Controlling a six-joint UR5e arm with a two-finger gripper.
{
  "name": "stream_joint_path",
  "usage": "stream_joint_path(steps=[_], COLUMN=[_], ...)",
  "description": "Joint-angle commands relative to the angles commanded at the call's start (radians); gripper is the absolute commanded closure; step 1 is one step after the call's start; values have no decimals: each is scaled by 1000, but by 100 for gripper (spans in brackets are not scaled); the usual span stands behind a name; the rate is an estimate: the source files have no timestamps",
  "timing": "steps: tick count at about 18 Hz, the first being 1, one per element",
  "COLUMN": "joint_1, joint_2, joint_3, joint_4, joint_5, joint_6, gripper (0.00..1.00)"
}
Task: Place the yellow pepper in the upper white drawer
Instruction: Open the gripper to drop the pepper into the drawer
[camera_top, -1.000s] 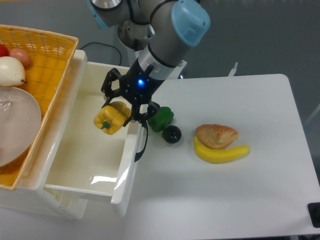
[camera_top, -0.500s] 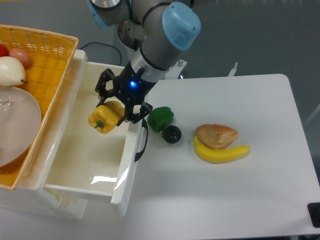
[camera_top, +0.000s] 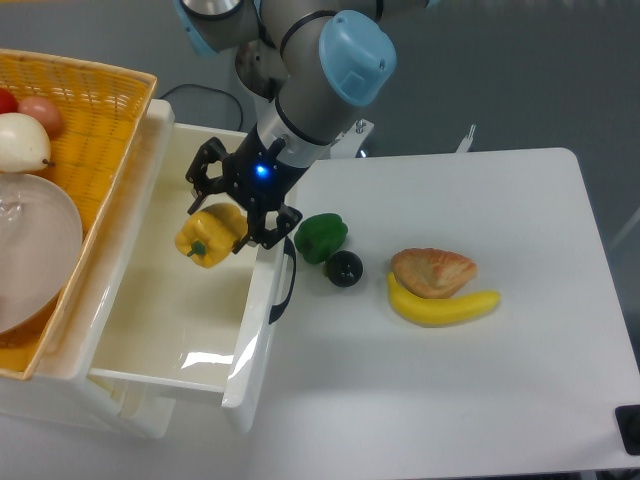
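Note:
The yellow pepper (camera_top: 207, 236) hangs over the inside of the upper white drawer (camera_top: 180, 320), near its right wall. My gripper (camera_top: 229, 217) is shut on the pepper, its black fingers on either side of it. The drawer is pulled out, its white interior open to view, and its black curved handle (camera_top: 286, 285) sits on the front face just right of the pepper. The arm reaches down from the top of the frame with a blue light lit on the wrist.
A green bell pepper (camera_top: 321, 236) and a black ball (camera_top: 345, 268) lie just right of the drawer front. Farther right are a croissant (camera_top: 433, 271) and a banana (camera_top: 443, 307). A yellow wicker basket (camera_top: 80, 130) with fruit and a glass dish stands left, over the drawer.
My gripper has carried the yellow pepper a little leftward, still over the drawer's interior. Nothing else moved.

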Motion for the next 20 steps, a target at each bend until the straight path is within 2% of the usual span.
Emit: stream_joint_path(steps=[4, 11, 15, 20], joint_1=[2, 18, 72, 173], joint_2=[3, 43, 52, 55], joint_3=[0, 2, 8, -2], joint_4=[-2, 0, 29, 35], joint_5=[0, -2, 0, 14], joint_6=[-2, 2, 15, 188], gripper=[0, 0, 0, 0])
